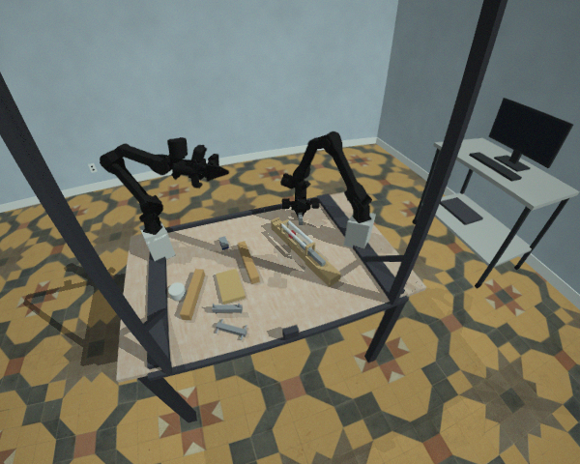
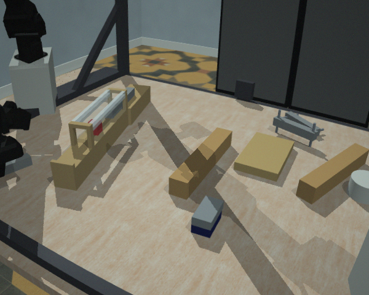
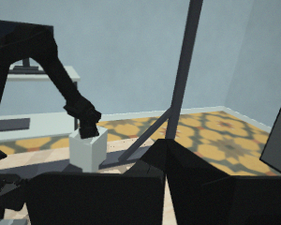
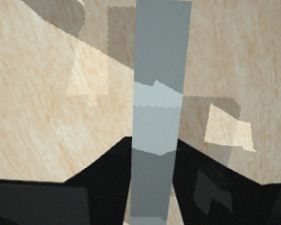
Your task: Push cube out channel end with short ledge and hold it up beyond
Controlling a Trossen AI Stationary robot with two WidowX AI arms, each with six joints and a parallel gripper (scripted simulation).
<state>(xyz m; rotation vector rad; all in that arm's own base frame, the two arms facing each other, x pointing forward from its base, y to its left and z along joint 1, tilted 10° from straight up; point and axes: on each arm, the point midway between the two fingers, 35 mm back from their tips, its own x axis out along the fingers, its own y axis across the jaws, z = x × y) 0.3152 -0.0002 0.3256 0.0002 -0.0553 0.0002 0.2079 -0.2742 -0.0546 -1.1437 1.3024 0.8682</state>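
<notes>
The tan channel [image 1: 306, 246] lies at the back right of the table, with pale rails along its roof; it also shows in the exterior view [image 2: 98, 126]. The red cube [image 2: 97, 128] sits inside it, under the rails near the arch end. My right gripper [image 4: 150, 144] is low over the table beside that end [image 1: 299, 216], its fingers closed against the sides of a long grey rod [image 4: 156, 117] lying on the table; the rod's end shows in the exterior view [image 2: 18, 162]. My left gripper [image 1: 220, 171] is shut and empty, held high over the back left, far from the channel.
Wooden bars [image 2: 198, 161] [image 2: 332, 171], a flat tan plate [image 2: 263, 155], a white cylinder [image 2: 366, 186], a grey-and-blue block [image 2: 206, 216], grey clamp-like tools [image 2: 294, 126] [image 1: 226, 308] and a small dark block [image 2: 244, 90] lie on the table. Dark frame posts ring it.
</notes>
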